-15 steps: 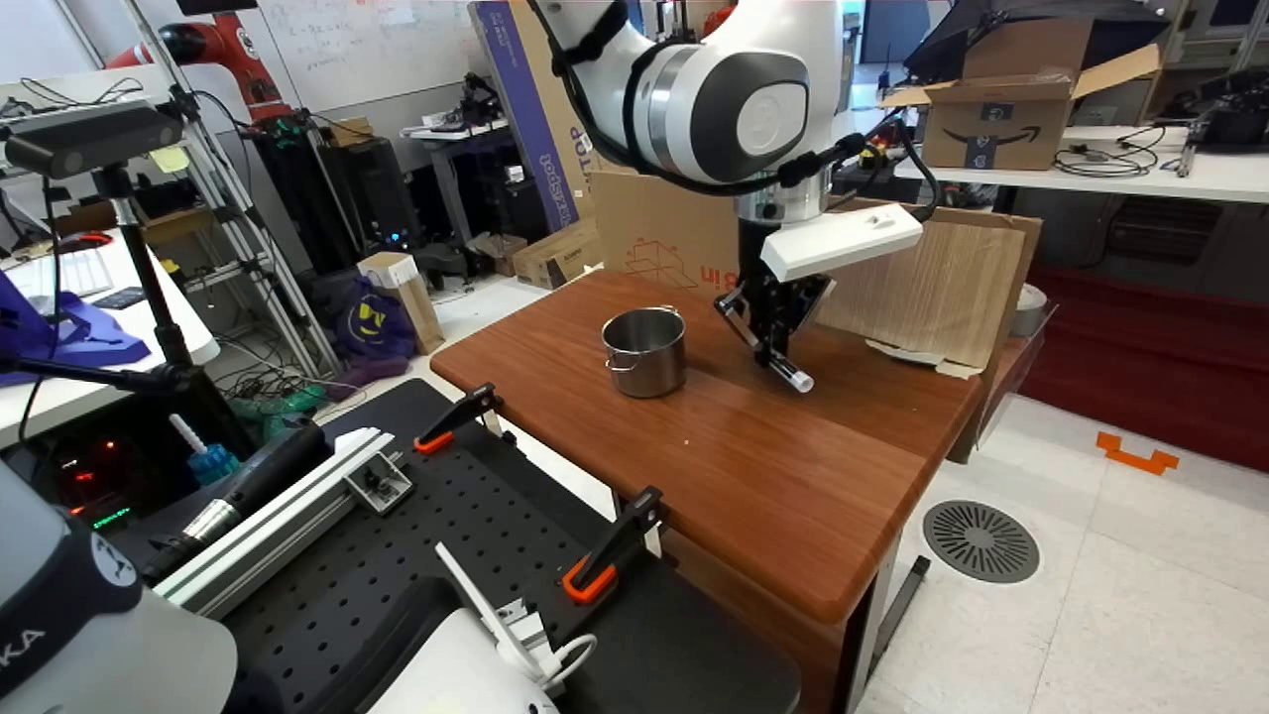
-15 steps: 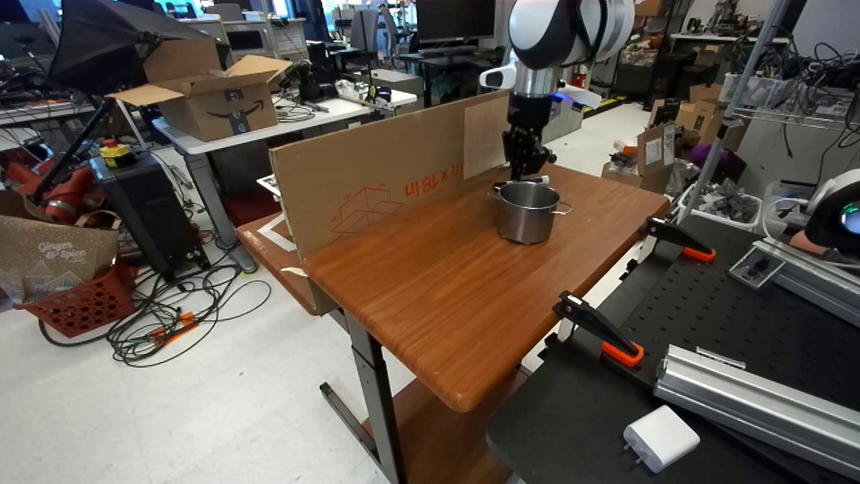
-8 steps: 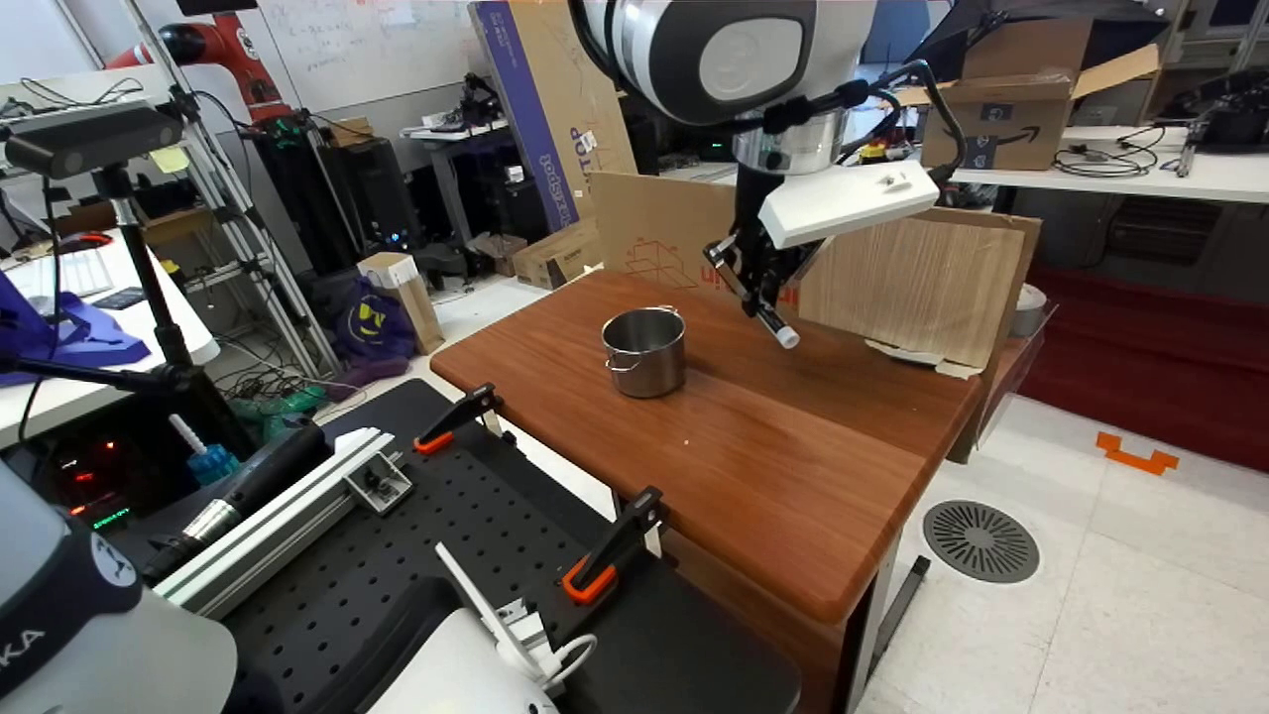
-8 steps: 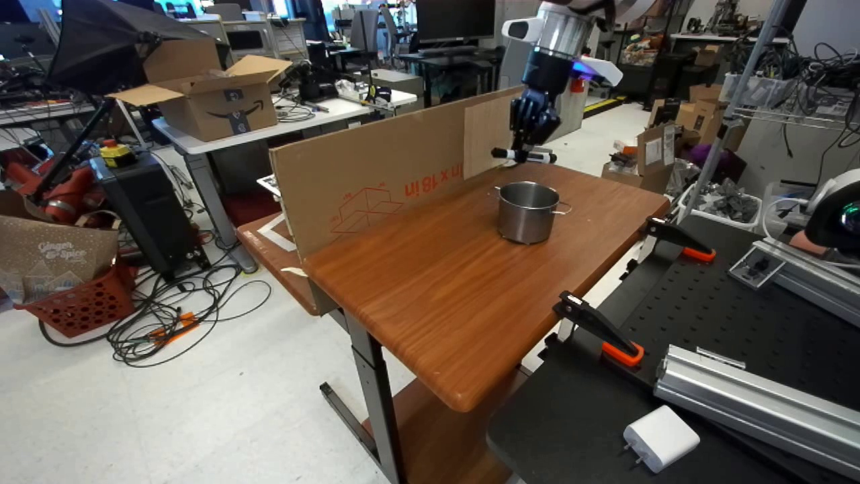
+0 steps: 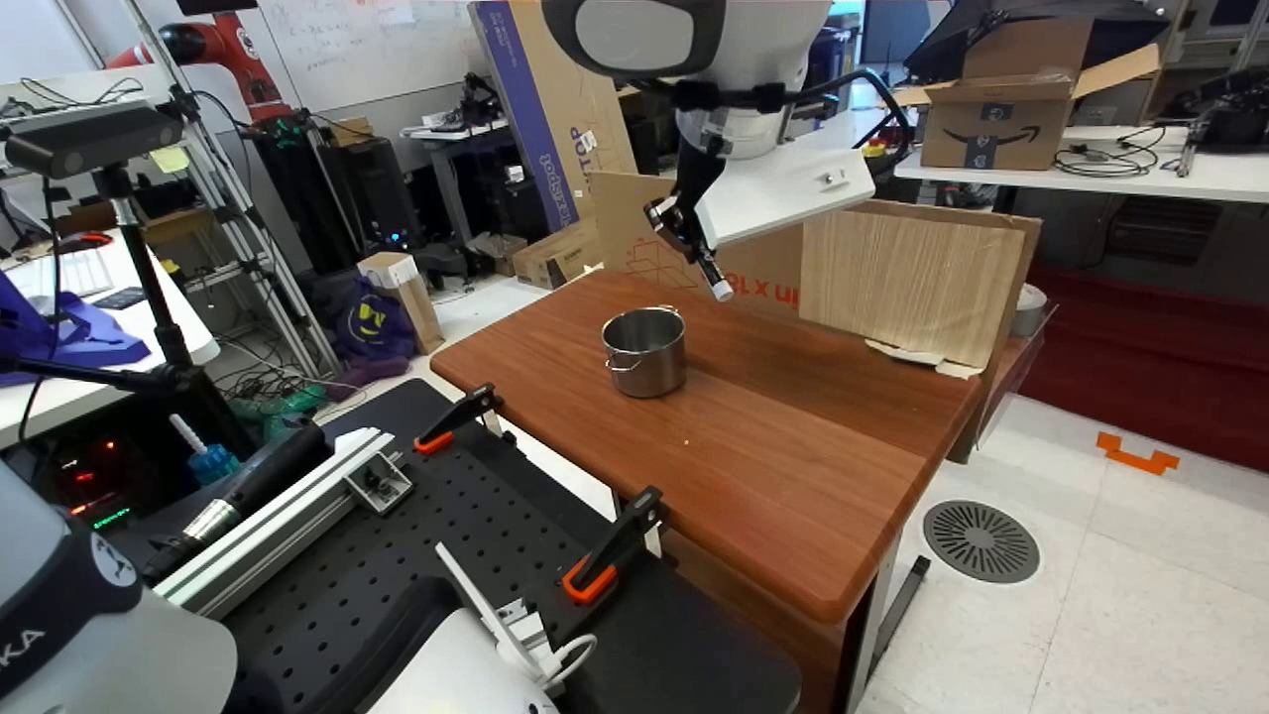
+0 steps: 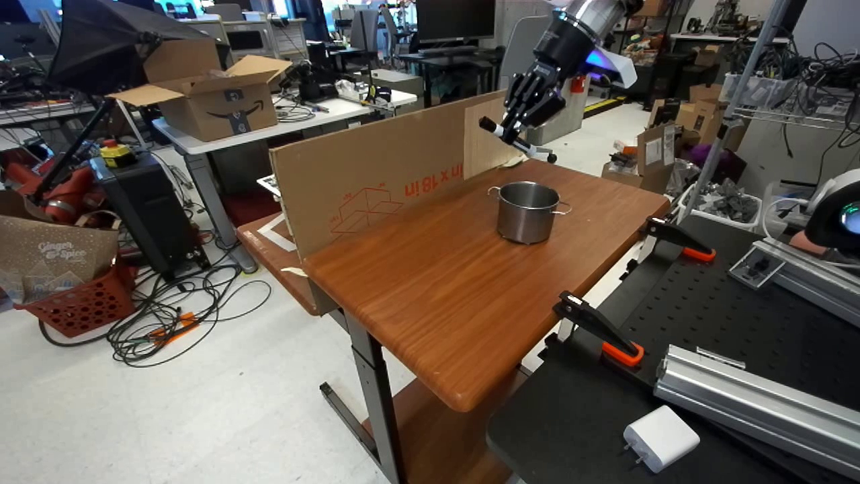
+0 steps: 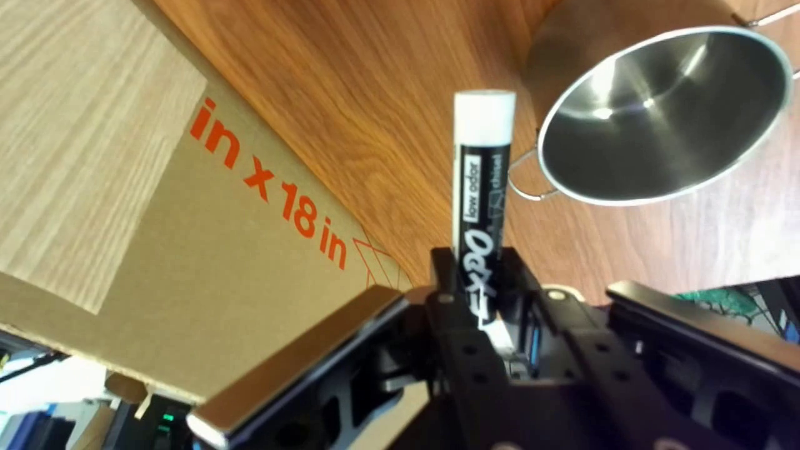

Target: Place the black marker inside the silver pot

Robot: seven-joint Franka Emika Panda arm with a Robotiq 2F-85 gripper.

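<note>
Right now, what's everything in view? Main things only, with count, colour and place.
Wood-grain table: one, reddish-brown, mid-scene
Expo marker: one, black and white, above the table
Two-handled pot: one, silver, on the table
Cardboard panel: one, brown with red print, upright along the table's side
Perforated workbench: one, black, beside the table
Clamps: two, black and orange, along the workbench's edge
Power adapter: one, white, on the workbench
Amazon box: one, brown, on a white desk
Gripper: one, black, closed on the marker
Panda arm: one, white and grey, above the gripper
</note>
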